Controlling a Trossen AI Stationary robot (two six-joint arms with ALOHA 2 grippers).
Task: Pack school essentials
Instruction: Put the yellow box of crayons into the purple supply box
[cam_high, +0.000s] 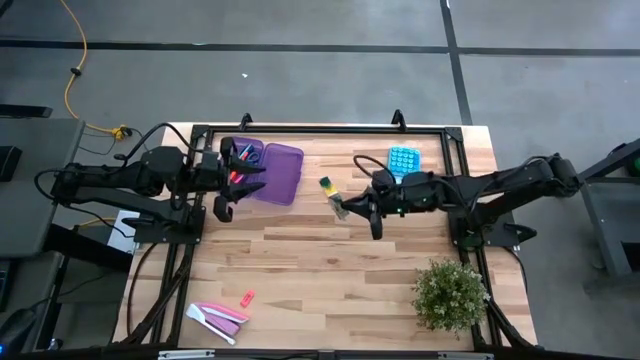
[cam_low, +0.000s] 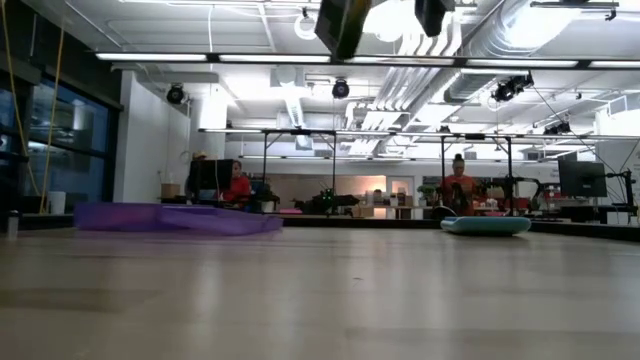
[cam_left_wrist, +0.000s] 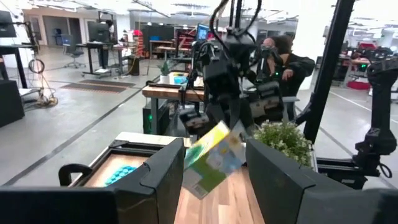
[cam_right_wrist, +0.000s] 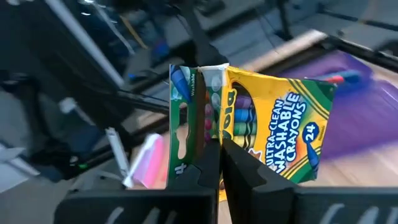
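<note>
The crayon box hangs above the middle of the desk, pinched by the closed jaws of the right gripper. The left gripper waits with its jaws open beside the purple case, which lies open and holds pens. Pink pieces lie near the front edge.

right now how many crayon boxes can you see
1: the yellow-green cardboard crayon box is held above mid-table in the right gripper; others may be hidden in the purple plastic case.

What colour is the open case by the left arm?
Purple case; clearest in the high view.
</note>
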